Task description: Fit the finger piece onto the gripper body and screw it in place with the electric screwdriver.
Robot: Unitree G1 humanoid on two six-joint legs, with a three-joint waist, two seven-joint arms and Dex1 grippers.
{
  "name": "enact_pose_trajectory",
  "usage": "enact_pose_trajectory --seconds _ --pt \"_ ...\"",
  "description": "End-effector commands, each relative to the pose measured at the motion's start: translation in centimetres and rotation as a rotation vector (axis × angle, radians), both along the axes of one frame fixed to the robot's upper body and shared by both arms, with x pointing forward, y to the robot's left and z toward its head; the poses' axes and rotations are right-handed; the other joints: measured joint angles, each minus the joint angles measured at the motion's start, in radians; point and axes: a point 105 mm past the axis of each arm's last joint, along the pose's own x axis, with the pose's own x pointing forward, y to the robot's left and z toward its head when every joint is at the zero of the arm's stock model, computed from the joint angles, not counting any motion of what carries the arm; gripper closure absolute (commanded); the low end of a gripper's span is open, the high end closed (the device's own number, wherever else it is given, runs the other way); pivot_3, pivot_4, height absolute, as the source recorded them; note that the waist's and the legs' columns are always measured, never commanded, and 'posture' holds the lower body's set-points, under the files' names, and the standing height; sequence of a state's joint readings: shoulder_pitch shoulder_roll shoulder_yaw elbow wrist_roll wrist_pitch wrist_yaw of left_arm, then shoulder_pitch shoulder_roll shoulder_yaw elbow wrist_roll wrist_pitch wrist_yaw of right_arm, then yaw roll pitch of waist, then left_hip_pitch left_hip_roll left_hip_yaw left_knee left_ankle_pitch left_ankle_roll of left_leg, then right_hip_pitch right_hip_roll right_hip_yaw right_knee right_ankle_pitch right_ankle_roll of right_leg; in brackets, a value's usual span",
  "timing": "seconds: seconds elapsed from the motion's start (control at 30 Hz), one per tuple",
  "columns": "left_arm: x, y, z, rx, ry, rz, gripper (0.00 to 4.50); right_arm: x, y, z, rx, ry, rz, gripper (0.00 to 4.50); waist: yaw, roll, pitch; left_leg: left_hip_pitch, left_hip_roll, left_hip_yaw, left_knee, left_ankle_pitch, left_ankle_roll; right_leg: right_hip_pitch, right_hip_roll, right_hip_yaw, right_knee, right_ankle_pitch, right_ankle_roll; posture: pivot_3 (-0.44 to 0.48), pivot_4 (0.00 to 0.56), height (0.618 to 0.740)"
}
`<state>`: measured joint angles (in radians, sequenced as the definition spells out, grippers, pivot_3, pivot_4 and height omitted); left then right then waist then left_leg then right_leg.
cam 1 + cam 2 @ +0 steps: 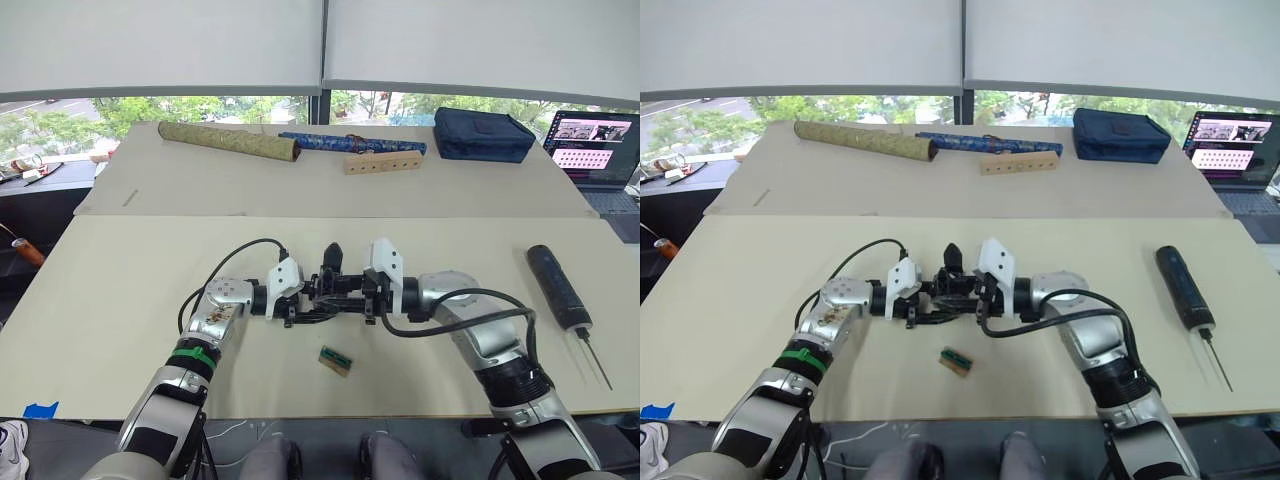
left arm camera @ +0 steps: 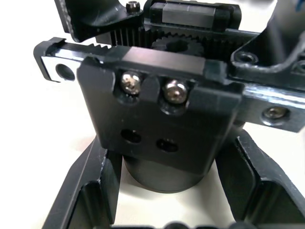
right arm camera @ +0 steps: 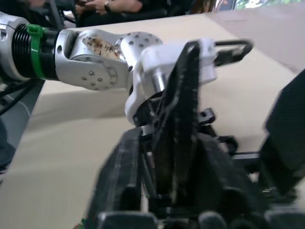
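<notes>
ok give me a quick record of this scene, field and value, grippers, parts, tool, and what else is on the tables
left gripper: holds the gripper body by its round base, between both arms
right gripper: at the gripper body from the other side; grip cannot be told
finger piece: upright on the gripper body
electric screwdriver: lying untouched on the near table, robot's right, bit toward the robot
small green part: on the near table, below the grippers
far table: olive roll, blue patterned roll, wooden block with holes, dark blue case
laptop: far right, screen on
</notes>
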<state>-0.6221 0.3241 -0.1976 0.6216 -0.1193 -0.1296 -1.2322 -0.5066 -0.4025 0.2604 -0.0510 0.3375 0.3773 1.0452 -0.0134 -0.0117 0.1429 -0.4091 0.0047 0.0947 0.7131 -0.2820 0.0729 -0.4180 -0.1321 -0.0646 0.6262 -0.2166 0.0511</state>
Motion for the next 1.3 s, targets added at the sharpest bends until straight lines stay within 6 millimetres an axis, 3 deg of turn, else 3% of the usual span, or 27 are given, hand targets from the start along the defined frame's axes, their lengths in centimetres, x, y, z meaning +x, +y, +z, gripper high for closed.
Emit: enact_pose_trajectory --seconds 0.03,0.17,0.4,0.47,0.57,0.8,0.9,1.07,1.2,1.3 --pt "-0.3 0.3 -1.1 0.03 0.033 0.001 2.2 -0.3 0.0 2.2 0.08 -0.085 0.03 1.38 0.001 0.0 0.0 -0.001 0.0 0.0 0.0 0.0 0.0 -0.001 0.0 0.0 0.0 0.0 0.0 0.0 0.15 0.734" --pt "-0.1 0.4 -1.2 0.034 0.02 0.021 2.2 -0.9 -0.5 2.6 0.096 -0.079 0.051 0.02 0.001 0.0 0.0 -0.003 -0.001 0.0 0.0 0.0 0.0 -0.002 0.0 0.0 0.0 0.0 0.0 0.0 0.15 0.734" --pt "0.2 0.6 -1.4 0.018 0.041 0.064 2.2 -1.2 -1.3 3.1 0.126 -0.106 0.049 0.02 0.001 0.0 0.0 -0.002 -0.001 0.0 0.0 0.0 0.0 -0.002 0.0 0.0 -0.001 0.0 0.0 0.0 0.15 0.734" --pt "0.3 0.7 -1.4 0.011 0.049 0.075 1.16 -1.4 -1.6 3.7 0.153 -0.127 0.057 0.0 0.002 0.0 0.0 -0.002 -0.001 0.0 0.0 0.0 0.0 -0.002 0.0 0.0 0.0 0.0 0.0 0.0 0.15 0.734" --pt "0.4 0.9 -1.4 0.011 0.037 0.087 0.05 -1.9 -1.8 4.5 0.198 -0.146 0.084 0.0 0.002 0.0 0.0 -0.002 -0.001 0.0 0.001 0.0 0.0 -0.002 0.0 0.0 -0.001 0.0 0.0 0.0 0.15 0.734" --pt "-0.4 3.4 -0.7 -0.007 0.016 0.08 0.05 -3.5 -3.1 6.6 0.211 -0.22 0.146 0.0 -0.004 0.0 0.0 -0.001 0.0 0.0 0.0 0.0 0.0 -0.003 0.0 0.0 0.0 0.0 0.0 0.0 0.15 0.734" --pt "-1.0 6.1 0.4 -0.03 0.001 0.104 0.05 -3.8 -4.9 7.9 0.207 -0.247 0.102 0.0 -0.004 0.0 0.0 -0.001 0.002 0.001 -0.001 0.001 -0.001 -0.004 0.0 0.0 -0.001 0.0 0.0 0.0 0.15 0.734" --pt "-3.4 10.0 4.3 -0.137 0.017 0.118 0.05 -3.5 -9.3 10.2 0.191 -0.314 -0.138 0.0 0.003 0.0 0.001 -0.004 0.003 0.0 -0.001 0.001 -0.002 -0.005 0.0 -0.001 -0.001 0.0 -0.001 0.0 0.15 0.734" --pt "-4.5 12.6 6.8 -0.12 -0.035 0.148 0.05 -3.3 -15.3 11.3 0.147 -0.401 -0.46 0.0 0.03 0.001 0.002 -0.005 0.001 -0.001 -0.001 0.0 -0.001 -0.005 -0.006 -0.003 -0.004 0.0 -0.001 0.0 0.15 0.734" --pt "-4.0 13.3 9.1 -0.165 -0.079 0.192 0.05 -4.4 -19.4 10.4 0.098 -0.418 -0.639 0.0 0.041 0.001 0.002 -0.005 -0.002 -0.001 -0.001 -0.001 0.001 -0.004 -0.009 -0.004 -0.005 0.0 -0.001 0.0 0.15 0.734"
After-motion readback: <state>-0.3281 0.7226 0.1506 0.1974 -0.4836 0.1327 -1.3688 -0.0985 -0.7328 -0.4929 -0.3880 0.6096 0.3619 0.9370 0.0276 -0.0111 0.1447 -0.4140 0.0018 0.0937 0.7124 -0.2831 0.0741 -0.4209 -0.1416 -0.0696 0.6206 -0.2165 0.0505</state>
